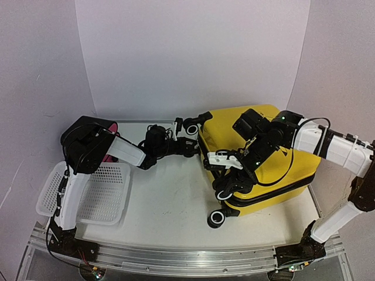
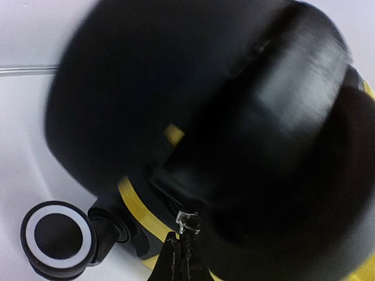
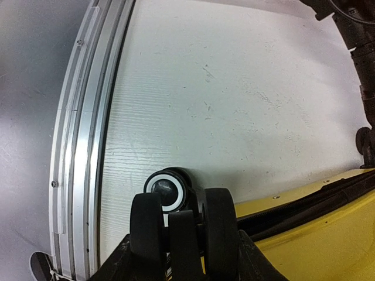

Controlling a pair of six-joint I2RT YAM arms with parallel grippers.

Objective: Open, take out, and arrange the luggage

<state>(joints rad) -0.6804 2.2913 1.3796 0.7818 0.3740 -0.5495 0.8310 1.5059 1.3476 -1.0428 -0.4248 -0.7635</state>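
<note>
Left gripper point(image 2: 181, 257) pinched shut at luggage point(image 1: 299, 170) corner; right gripper point(image 3: 183, 231) beside wheel point(image 3: 167, 190).

One yellow suitcase point(image 1: 275, 158) at centre right shows three black wheels point(image 1: 215, 218); one white basket point(image 1: 88, 193) sits lower left; two robot arms point(image 1: 126, 151).

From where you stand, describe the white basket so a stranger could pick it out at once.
Find the big yellow suitcase on the right of the table, then look across to the near left corner. There, partly under the left arm, lies the basket: low, rectangular, white perforated plastic, the only mesh thing among solid yellow and black neighbours.
</note>
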